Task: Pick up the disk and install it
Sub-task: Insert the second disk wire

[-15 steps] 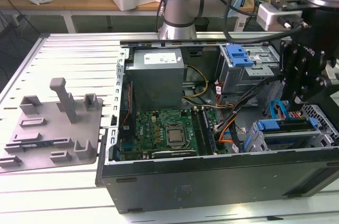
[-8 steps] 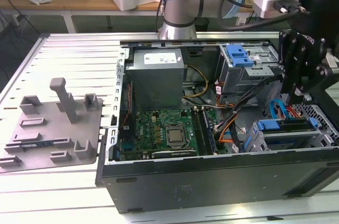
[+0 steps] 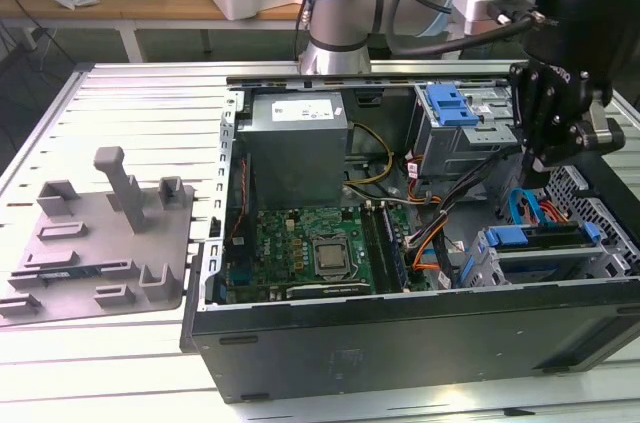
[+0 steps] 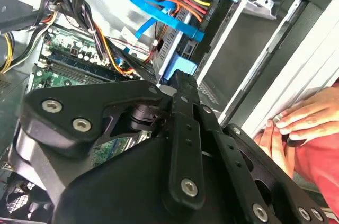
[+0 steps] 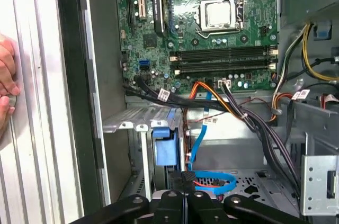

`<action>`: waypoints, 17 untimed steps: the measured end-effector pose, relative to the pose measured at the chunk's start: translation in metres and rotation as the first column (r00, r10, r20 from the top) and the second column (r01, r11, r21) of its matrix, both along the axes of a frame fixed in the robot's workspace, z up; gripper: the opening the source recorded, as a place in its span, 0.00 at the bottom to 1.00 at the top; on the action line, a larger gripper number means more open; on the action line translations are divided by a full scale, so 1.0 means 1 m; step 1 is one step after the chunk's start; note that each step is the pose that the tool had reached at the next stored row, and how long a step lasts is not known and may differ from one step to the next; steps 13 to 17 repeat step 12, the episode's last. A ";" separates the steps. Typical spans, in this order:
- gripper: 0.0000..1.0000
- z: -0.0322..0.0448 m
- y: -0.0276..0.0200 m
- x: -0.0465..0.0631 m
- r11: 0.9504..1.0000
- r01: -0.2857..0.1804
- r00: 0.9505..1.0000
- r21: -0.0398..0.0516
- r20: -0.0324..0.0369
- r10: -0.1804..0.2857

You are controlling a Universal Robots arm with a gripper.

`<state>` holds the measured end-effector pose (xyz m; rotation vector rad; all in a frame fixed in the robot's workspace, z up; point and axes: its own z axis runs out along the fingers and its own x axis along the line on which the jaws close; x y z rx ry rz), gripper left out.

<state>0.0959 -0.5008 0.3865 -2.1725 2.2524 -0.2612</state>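
Silver slats of a metal table [image 3: 120, 93] hold an open computer case [image 3: 400, 343]. I hover my gripper [image 3: 545, 158] over its drive bay, and my fingers are pressed together. Just below sits the disk [image 3: 545, 248] in its blue frame, inside the bay.

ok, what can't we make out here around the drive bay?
- Blue carrier frame: edge-on in the first wrist view; the drive cage walls hide whether a labelled drive sits inside.
- Gripper: in the second wrist view its own body blocks any contact spot with the frame.
- Hand: cut off by the picture edge in both wrist views.
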 end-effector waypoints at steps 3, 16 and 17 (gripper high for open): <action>0.11 0.0000 0.0001 -0.001 1.000 0.000 1.000 0.000 0.001 0.000; 0.11 -0.0001 0.0002 -0.002 1.000 0.000 1.000 0.000 0.001 0.000; 0.11 -0.0001 0.0002 -0.002 1.000 0.000 1.000 0.000 0.001 0.000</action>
